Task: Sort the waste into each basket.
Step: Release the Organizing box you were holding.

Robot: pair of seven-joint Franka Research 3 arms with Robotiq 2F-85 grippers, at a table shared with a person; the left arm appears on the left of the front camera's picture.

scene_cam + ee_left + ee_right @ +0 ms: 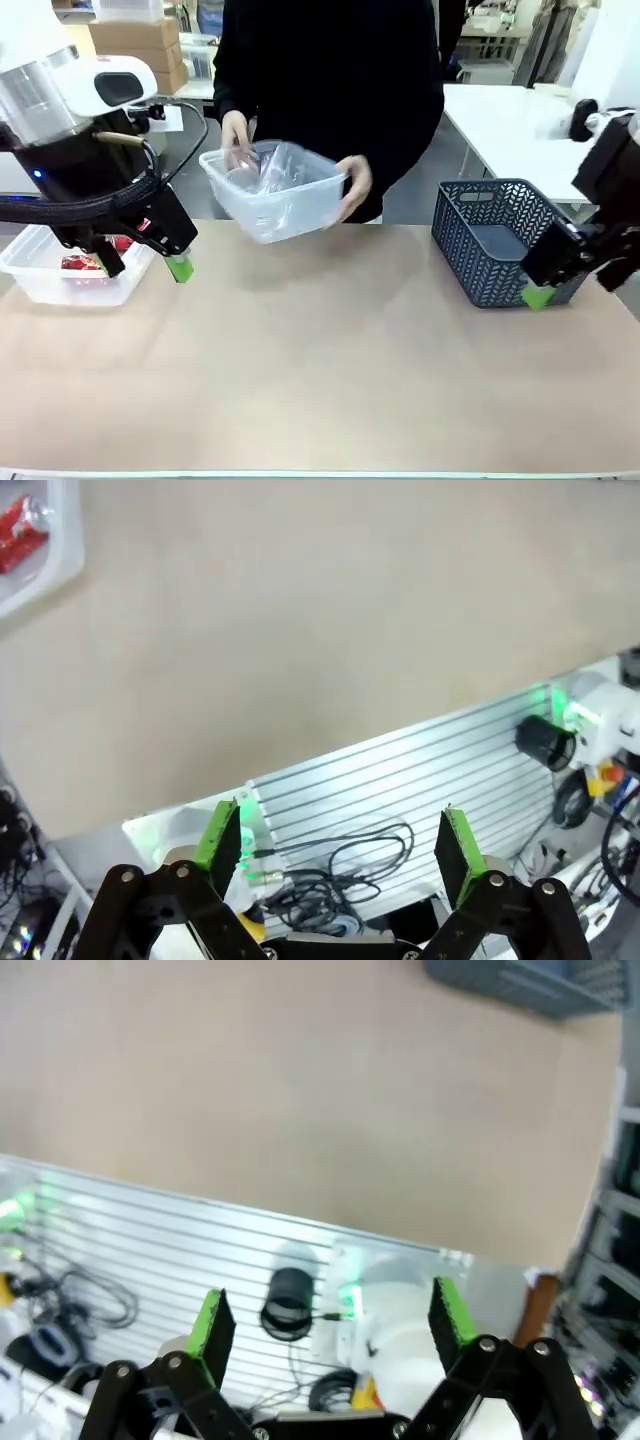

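A person at the far side holds up a clear plastic tub [275, 190] in both hands; clear bottles [265, 170] lie inside it. A second clear tub [70, 275] sits on the table at the far left with red cans [85, 262] in it, and its corner with a red can [20, 530] shows in the left wrist view. My left gripper [178, 267] hangs beside that tub, open and holding nothing [340, 850]. My right gripper [537, 296] hovers at the right, in front of the dark basket, open and holding nothing [330, 1325].
A dark grey lattice basket [495, 240] stands at the right rear of the table [320, 370]; its edge [530, 980] appears in the right wrist view. Both wrist views look down past the table's near edge at a ribbed metal base with cables.
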